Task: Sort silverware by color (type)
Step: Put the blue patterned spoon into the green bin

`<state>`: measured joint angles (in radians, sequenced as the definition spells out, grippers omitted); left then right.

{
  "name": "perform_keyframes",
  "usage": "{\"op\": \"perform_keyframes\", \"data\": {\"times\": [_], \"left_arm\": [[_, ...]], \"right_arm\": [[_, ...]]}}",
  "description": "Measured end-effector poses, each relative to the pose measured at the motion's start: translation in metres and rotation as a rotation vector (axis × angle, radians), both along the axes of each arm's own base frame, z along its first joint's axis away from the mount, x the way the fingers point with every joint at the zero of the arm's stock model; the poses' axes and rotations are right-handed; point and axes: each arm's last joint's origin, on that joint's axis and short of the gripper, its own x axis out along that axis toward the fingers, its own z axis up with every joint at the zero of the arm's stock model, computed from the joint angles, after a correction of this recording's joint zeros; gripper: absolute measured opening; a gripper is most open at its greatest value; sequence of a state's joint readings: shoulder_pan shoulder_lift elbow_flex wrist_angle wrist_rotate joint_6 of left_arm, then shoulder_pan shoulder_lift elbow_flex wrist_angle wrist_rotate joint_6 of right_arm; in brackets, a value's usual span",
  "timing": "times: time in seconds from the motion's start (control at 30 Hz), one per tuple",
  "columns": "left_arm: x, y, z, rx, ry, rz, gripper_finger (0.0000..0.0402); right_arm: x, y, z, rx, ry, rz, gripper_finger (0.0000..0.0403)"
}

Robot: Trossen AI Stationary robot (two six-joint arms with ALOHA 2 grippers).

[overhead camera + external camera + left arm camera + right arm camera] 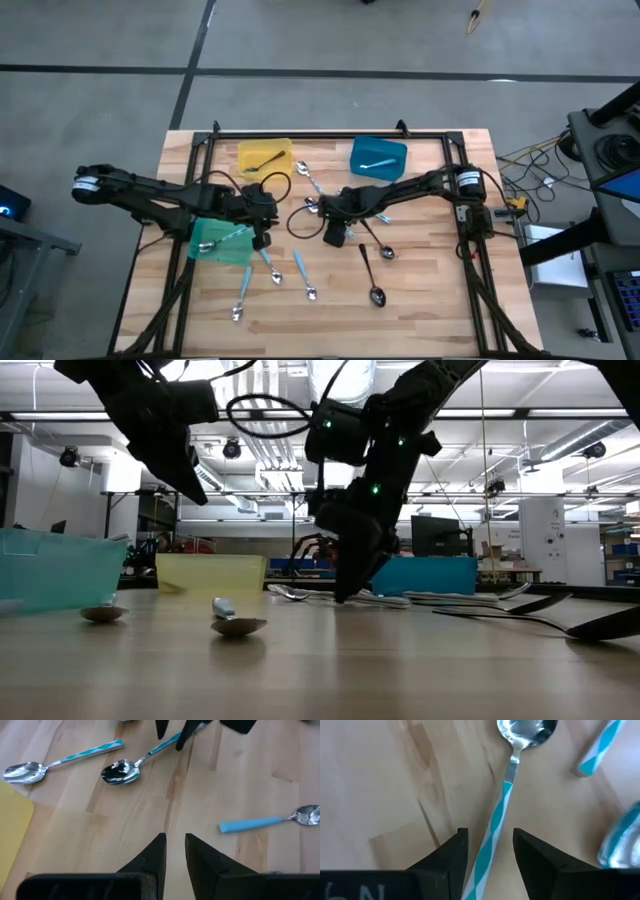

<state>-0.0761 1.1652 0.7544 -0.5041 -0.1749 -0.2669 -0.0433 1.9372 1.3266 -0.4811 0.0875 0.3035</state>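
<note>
Right gripper point(488, 852) is straddling a striped spoon point(502, 802) mid-worktop point(430, 290).
Its fingers are standing apart around the handle; closing off-centre risks the slim handle slipping or nudging neighbouring spoons. Left gripper point(175, 851), fingers slightly apart and empty, is hovering near the green bin point(222, 250). The handle's end is hiding under the right wrist.

Overhead and table-level cameras share the wooden table point(420, 290); both wrist cameras look closely down at it.
</note>
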Motion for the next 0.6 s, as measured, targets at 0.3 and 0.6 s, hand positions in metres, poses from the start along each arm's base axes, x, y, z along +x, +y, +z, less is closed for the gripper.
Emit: {"op": "perform_keyframes", "data": {"times": [0.3, 0.6], "left_arm": [[0.0, 0.0, 0.0, -0.001, -0.005, 0.001, 0.0052], [0.0, 0.0, 0.0, -0.002, -0.007, 0.003, 0.0052]], "right_arm": [[0.005, -0.001, -0.03, -0.005, 0.077, 0.003, 0.0112], [0.004, -0.001, -0.031, -0.009, 0.083, 0.023, 0.0024]]}}
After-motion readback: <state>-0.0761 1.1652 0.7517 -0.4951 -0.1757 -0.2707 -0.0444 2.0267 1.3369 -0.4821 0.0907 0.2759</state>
